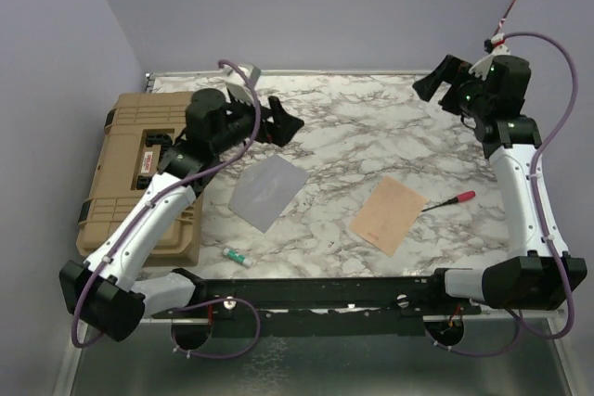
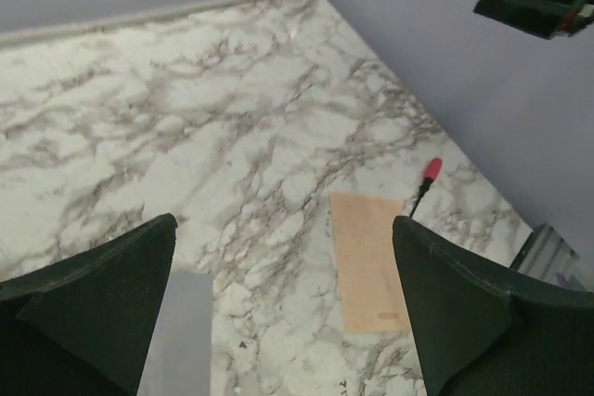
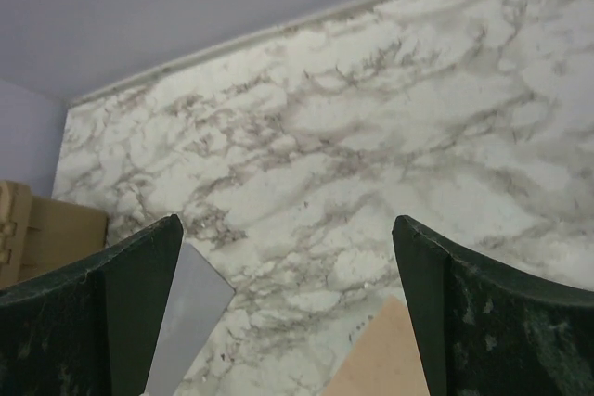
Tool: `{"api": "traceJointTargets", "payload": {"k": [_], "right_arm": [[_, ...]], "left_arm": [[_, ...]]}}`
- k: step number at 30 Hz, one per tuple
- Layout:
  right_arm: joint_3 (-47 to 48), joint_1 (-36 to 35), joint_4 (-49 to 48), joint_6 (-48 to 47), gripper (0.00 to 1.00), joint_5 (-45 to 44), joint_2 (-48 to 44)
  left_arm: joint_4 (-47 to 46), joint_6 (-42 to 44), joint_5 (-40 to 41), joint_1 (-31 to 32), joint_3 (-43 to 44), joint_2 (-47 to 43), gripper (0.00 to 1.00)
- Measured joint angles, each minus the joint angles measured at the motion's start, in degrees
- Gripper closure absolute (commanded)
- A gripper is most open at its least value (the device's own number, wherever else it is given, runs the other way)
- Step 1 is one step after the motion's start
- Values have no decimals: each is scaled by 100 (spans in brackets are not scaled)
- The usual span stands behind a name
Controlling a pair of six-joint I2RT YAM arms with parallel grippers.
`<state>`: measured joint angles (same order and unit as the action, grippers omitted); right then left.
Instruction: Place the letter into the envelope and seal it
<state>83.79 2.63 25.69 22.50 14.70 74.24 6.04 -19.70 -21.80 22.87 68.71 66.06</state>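
Waiting letter [image 1: 388, 214]: flat on desk [image 1: 371, 127], 3 o'clock of envelope [image 1: 267, 190], apart; nothing inserted or sealed.
Left end effector [image 1: 283, 121]: apart, empty.
Right end effector [image 1: 434, 81]: apart, empty.

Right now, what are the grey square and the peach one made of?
The grey envelope looks like thin matte paper: flat, no shine, sharp corners. The peach letter also seems to be paper, matte and lying flat.
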Motion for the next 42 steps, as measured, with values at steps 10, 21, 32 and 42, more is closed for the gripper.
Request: {"api": "traceJointTargets", "payload": {"k": [10, 21, 32, 42], "right_arm": [[-1259, 0, 745, 407, 12, -46, 63], [-1685, 0, 1241, 883, 13, -289, 350], [-2227, 0, 1558, 1047, 15, -487, 586], [-2839, 0, 1585, 1117, 19, -485, 710]], "left_arm": [[2343, -782, 3676, 1357, -291, 470, 1], [3829, -1423, 5746, 1314, -551, 883, 1], [3941, -1440, 5589, 540, -909, 527, 15], [3950, -1325, 5530, -55, -1062, 310, 16]]}}
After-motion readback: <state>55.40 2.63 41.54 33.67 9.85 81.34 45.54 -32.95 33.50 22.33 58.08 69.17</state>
